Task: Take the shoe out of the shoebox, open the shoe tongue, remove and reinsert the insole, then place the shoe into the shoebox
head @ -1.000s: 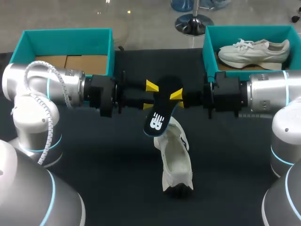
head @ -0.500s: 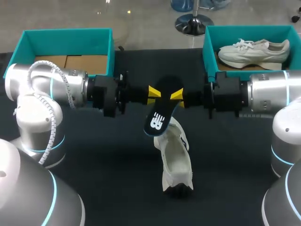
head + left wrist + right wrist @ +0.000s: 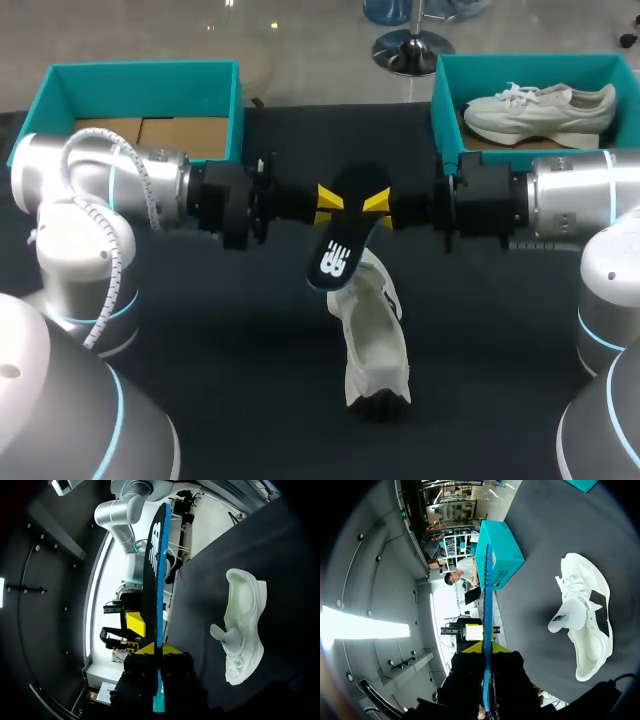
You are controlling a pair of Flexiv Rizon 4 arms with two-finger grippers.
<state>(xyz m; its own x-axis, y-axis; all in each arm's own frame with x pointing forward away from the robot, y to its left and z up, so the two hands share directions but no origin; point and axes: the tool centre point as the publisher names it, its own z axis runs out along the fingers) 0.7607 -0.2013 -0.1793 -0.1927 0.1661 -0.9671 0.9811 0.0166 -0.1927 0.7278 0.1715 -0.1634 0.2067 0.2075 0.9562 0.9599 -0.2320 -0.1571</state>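
Flat black foam insole (image 3: 336,250) with a blue edge, held above the dark bench (image 3: 200,350), left jaws and right jaws each clamped on it, white mesh sneaker (image 3: 375,340) lying at 6 o'clock below.

Dark table (image 3: 200,340); second white shoe (image 3: 540,108) lying in the right teal box (image 3: 530,63)

The insole (image 3: 340,250) is black with a white logo, the shoe (image 3: 372,335) white, the shoeboxes (image 3: 140,70) teal
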